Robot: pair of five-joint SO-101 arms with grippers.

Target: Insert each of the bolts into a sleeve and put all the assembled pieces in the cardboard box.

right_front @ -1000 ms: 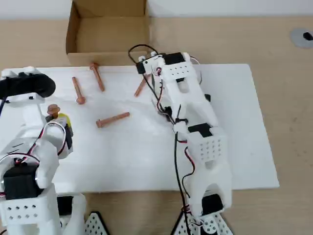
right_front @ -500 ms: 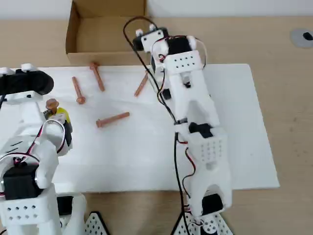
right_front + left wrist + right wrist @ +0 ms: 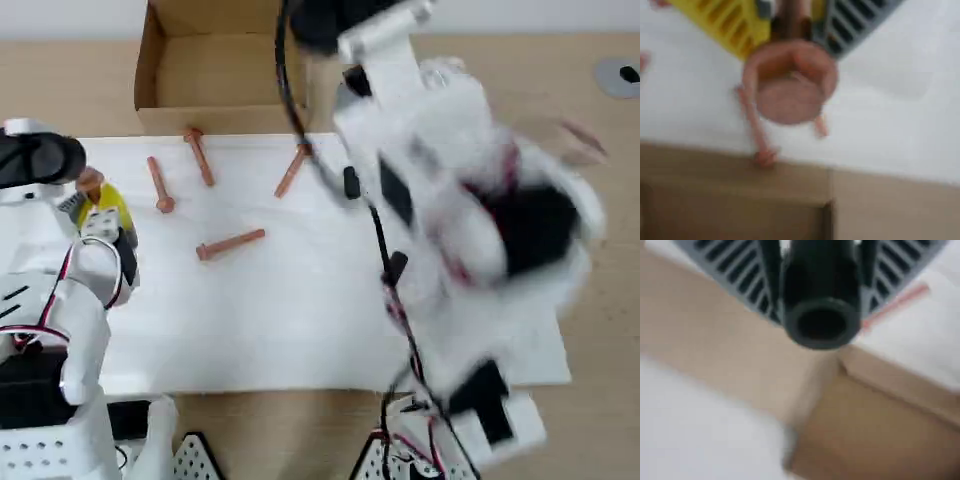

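- Left tool [image 3: 98,203] nearest, at the left edge of the white sheet [image 3: 300,320]: yellow finger [image 3: 725,25] and grey finger [image 3: 855,25] closed tight around the shank of a copper-coloured bolt [image 3: 790,85], round head sticking out beyond the fingertips.
- Light wooden tabletop [image 3: 600,200] under the sheet, bare along the right side and the far edge.
- Farther out on the sheet, four loose bolts lying flat, none touching another:
  - middle bolt [image 3: 231,243] lying crosswise, closest to the near side;
  - left bolt [image 3: 160,185] beyond it, head toward the near side;
  - slanted bolt [image 3: 198,157] just beside that one, head close to the box's front wall;
  - right bolt [image 3: 292,170] well apart from the pair, tilted, head near the sheet's far edge.
- Right tool [image 3: 821,270] raised above the far edge of the sheet, by the box's right wall: ribbed grey fingers clamped on a dark hollow sleeve [image 3: 822,322], open end pointing away from the tool.
- Cardboard box [image 3: 150,70] farthest, open-topped, standing just past the sheet's far edge; one corner of it directly below the sleeve in the right wrist view.
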